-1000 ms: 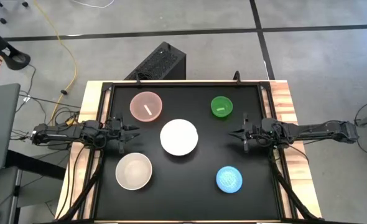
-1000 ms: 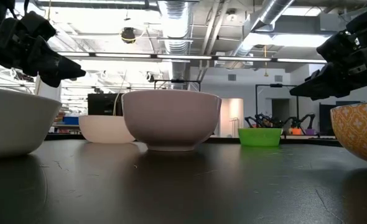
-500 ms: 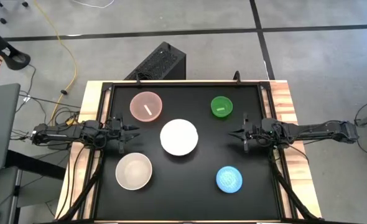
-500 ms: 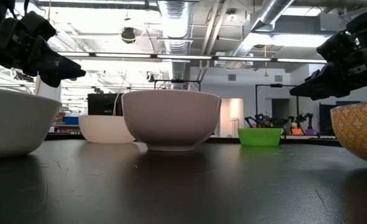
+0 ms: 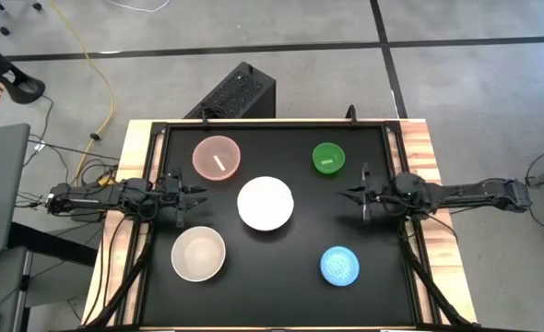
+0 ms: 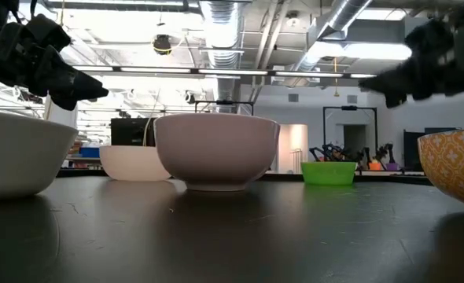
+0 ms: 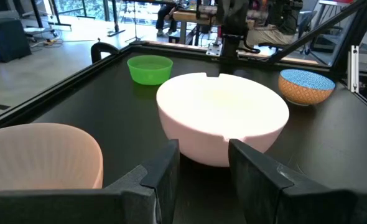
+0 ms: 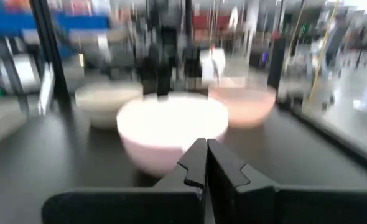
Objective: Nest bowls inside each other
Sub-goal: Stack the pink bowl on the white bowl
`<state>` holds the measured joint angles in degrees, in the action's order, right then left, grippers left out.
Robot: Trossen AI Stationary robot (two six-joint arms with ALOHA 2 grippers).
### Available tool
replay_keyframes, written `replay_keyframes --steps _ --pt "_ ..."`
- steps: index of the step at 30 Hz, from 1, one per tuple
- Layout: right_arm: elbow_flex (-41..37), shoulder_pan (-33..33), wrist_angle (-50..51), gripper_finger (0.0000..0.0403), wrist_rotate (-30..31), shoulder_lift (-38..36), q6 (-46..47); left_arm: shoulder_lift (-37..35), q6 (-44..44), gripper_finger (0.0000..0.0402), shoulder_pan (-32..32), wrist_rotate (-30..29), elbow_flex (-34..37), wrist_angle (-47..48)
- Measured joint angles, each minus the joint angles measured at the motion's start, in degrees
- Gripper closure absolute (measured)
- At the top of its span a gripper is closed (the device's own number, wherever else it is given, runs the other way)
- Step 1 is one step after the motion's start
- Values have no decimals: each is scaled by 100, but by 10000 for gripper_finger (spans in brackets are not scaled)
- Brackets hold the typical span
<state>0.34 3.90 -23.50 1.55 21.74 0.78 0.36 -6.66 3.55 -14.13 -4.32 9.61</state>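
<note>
Five bowls stand apart on the black table, each on its base. The white bowl (image 5: 266,203) is in the middle, the pink bowl (image 5: 217,157) at far left, the green bowl (image 5: 328,158) at far right, the beige bowl (image 5: 198,254) at near left and the blue bowl (image 5: 340,266) at near right. My left gripper (image 5: 203,194) (image 7: 203,149) hovers level to the left of the white bowl (image 7: 224,115), open and holding nothing. My right gripper (image 5: 344,195) (image 8: 206,149) hovers to the white bowl's right, shut and holding nothing.
A raised black frame (image 5: 396,166) borders the table, with wooden strips (image 5: 429,157) outside it. The blue bowl's outside is patterned orange (image 6: 452,165). Bare table lies between the bowls.
My right gripper has tipped its fingers upward and risen a little above the table, staying shut. The bowls have not moved.
</note>
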Motion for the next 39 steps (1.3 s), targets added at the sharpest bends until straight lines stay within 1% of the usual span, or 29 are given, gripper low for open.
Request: replay_keyframes --steps 2,3,5,7,11,14,18,24,28,32,35,39 --pt "18 0 -684 371 15 16 10 0 0 274 0 -2 0 0" --pt "83 0 -791 371 78 49 24 0 -1 274 0 -1 0 0" --pt "407 0 -800 371 292 191 73 0 -1 274 1 0 -1 0" --pt "774 6 -478 371 399 481 71 0 -2 274 0 -2 -1 0" --pt "1635 117 -71 369 724 1575 146 0 0 274 0 -9 0 0" --pt "2367 376 118 358 886 2481 306 0 0 274 0 -5 0 0" --pt "3325 801 601 327 884 3754 752 0 -2 274 0 -6 -2 0" --pt "4821 1318 805 257 829 5587 1173 0 -1 274 0 -4 -1 0" --pt "6038 1652 1484 201 451 6634 1441 0 -2 274 2 -4 -2 0" --pt "7214 1903 2288 149 303 7723 1442 0 0 274 0 -4 0 0" --pt "7980 2005 2539 129 288 8433 1631 0 1 274 1 -4 -2 0" --pt "8840 2032 2844 123 256 9253 1944 0 375 274 0 -13 -1 0"
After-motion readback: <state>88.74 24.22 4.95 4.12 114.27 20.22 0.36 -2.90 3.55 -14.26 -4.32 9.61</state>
